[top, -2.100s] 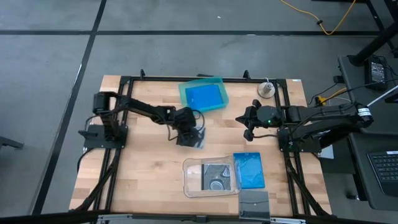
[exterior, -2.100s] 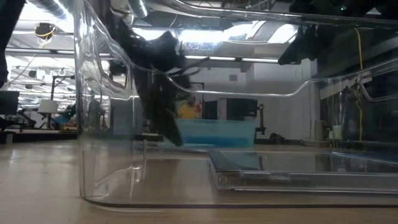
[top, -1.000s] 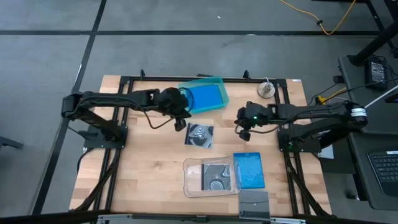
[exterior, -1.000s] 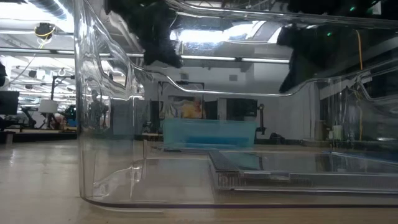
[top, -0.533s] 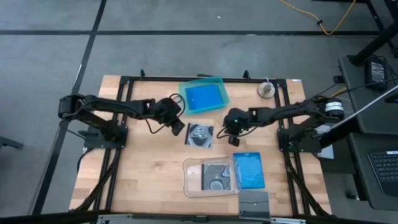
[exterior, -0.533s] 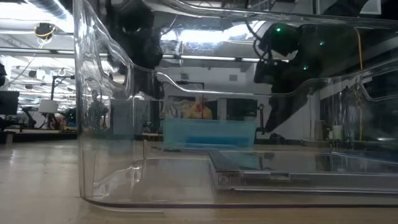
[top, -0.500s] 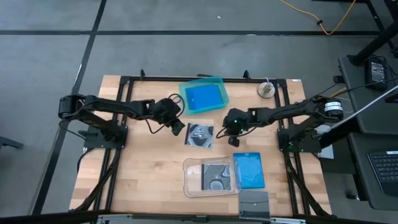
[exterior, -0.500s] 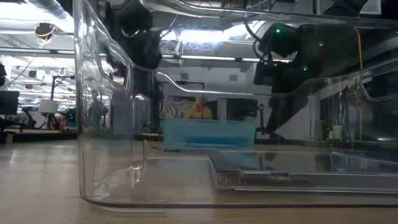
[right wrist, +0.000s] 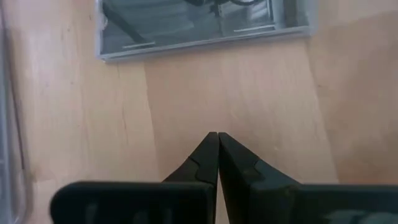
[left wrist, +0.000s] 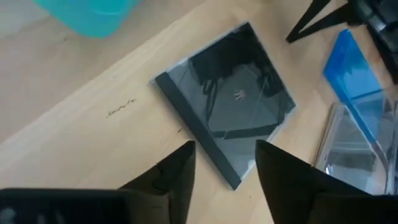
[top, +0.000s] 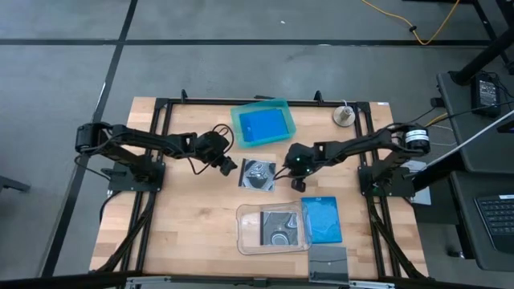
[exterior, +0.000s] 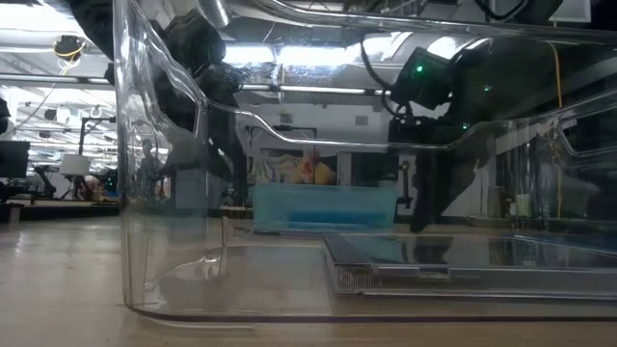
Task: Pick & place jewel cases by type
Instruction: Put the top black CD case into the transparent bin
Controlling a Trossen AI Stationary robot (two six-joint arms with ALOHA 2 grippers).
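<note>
A grey case (top: pixel 259 174) lies flat on the table (top: pixel 185 217). The left tool (top: pixel 228 166), fingers apart, sits beside it; the right tool (top: pixel 299 183), fingers together, hovers opposite.

Robotics lab or workshop, wooden table (top: pixel 193 209) on grey concrete floor, ceiling strip lights (exterior: pixel 308 53), workbenches behind

Shut right gripper (right wrist: pixel 217 138) above table (right wrist: pixel 249 99), near jewel case (right wrist: pixel 199 22).
</note>
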